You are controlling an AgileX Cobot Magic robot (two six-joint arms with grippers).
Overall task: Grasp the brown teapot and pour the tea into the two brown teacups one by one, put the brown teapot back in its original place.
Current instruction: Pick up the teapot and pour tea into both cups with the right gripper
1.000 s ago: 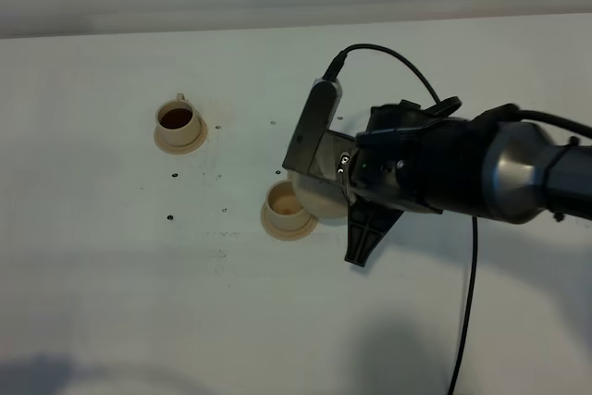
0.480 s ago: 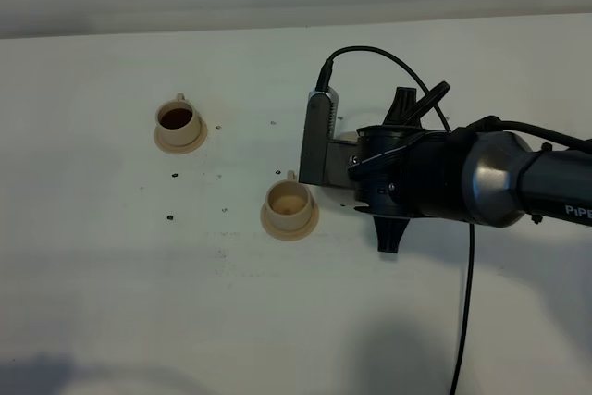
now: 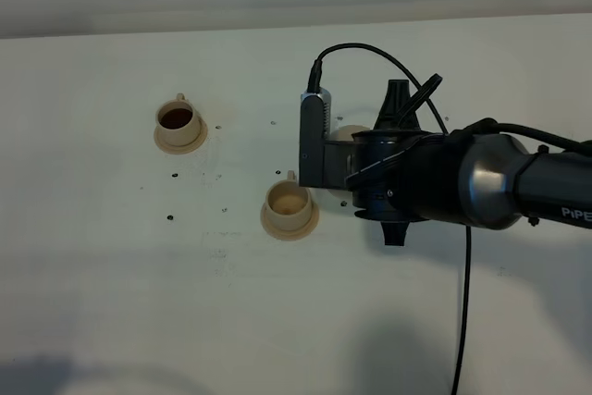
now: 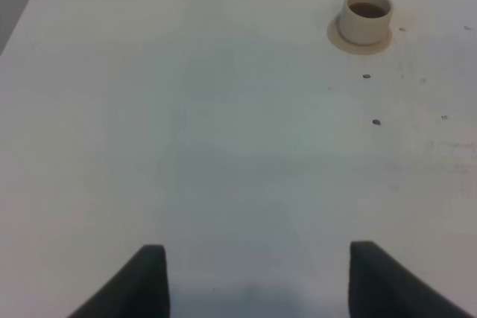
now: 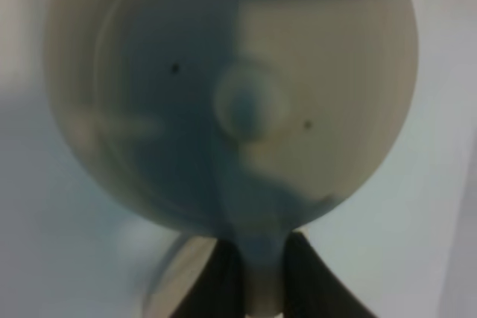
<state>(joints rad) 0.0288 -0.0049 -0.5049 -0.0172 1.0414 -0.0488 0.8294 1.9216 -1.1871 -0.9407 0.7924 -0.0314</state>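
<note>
Nearest, high over bare counter (image 4: pixel 89 109): left end effector (image 4: pixel 257 251), fingers spread wide with nothing between them, out of the overhead view and so well off from the brown teapot (image 5: pixel 149 109). Parked there, by the look of it, to keep clear of a one-armed pour. Next out, the nearer teacup (image 3: pixel 289 207) on its small saucer, just toward the left arm's side of the teapot and a little closer in; pale inside, no dark tea to be made out, so hard to call filled or not. Beyond that, right end effector (image 5: pixel 258 257), fingers pressed in on the teapot's loop handle (image 5: pixel 257 292), pinching it with only the handle between them. Teapot carried upright, lid knob (image 5: pixel 246 106) facing straight up at the wrist camera, not tipped toward either cup. Held level, presumably, to keep the tea in between pours or on the way home. Mostly hidden under the arm from overhead, only a pale sliver showing; impossible to tell whether resting on the counter or hanging just above it, and no clear sight of the wide saucer meant to receive it. Farthest, well toward the left arm's side of the teapot: the farther teacup (image 3: pixel 178 119), dark tea showing inside, seemingly served already.
</note>
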